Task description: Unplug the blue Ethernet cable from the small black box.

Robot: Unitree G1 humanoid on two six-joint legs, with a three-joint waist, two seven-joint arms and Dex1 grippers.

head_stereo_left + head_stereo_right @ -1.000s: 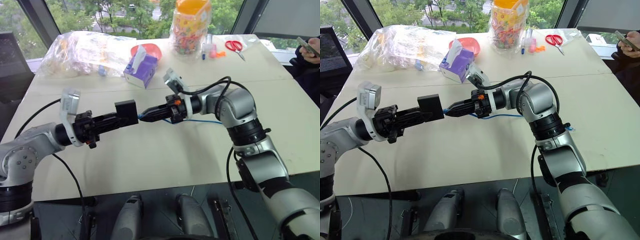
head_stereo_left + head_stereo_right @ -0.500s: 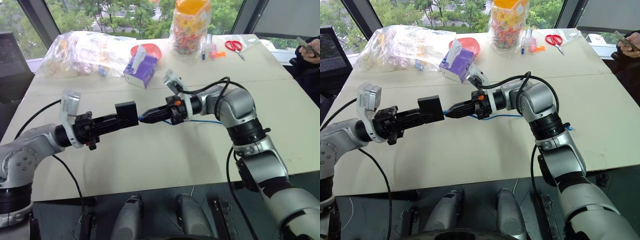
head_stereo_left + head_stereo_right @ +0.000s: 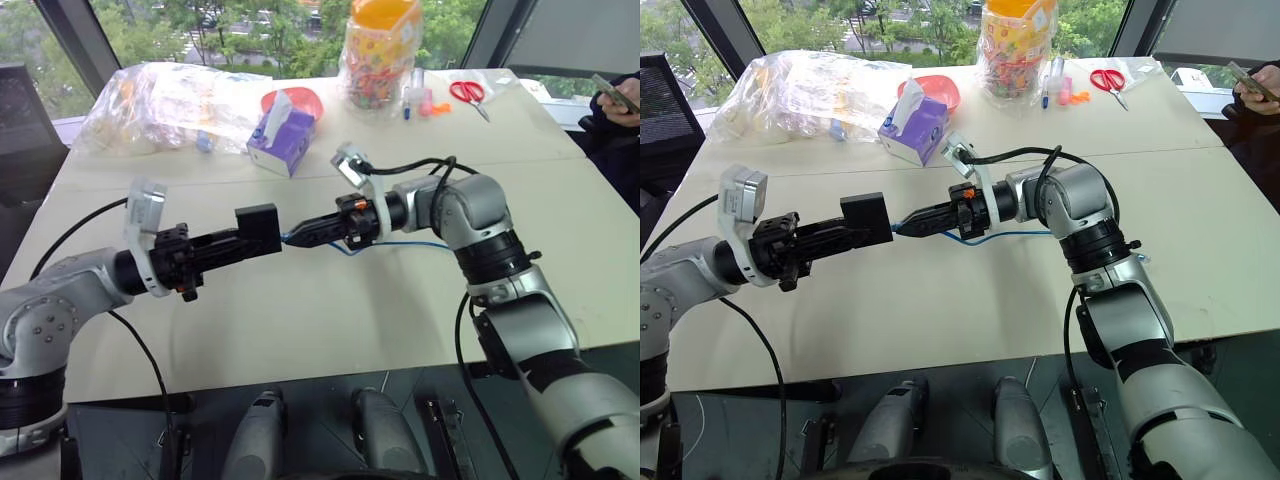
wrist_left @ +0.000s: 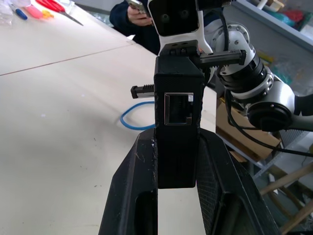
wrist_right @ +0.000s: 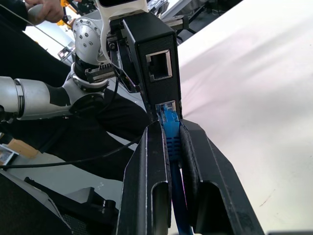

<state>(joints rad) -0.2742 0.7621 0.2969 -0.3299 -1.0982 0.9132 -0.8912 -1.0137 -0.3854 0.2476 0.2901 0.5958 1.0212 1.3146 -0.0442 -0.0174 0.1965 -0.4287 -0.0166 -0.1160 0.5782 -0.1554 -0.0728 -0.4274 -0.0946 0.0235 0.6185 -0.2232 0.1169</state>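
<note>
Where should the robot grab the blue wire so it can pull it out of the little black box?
Grip the blue Ethernet cable on its thick end right behind the plug, coming straight in line with the port. The small black box is held off the table by the left gripper, port facing the right gripper, whose fingers already pinch that end, so a straight pull back probably works.

- Even daylight is admitted through the windows [image 3: 250,25] behind the table [image 3: 330,310].
- Glare is seen on the tabletop in the right wrist view.
</note>
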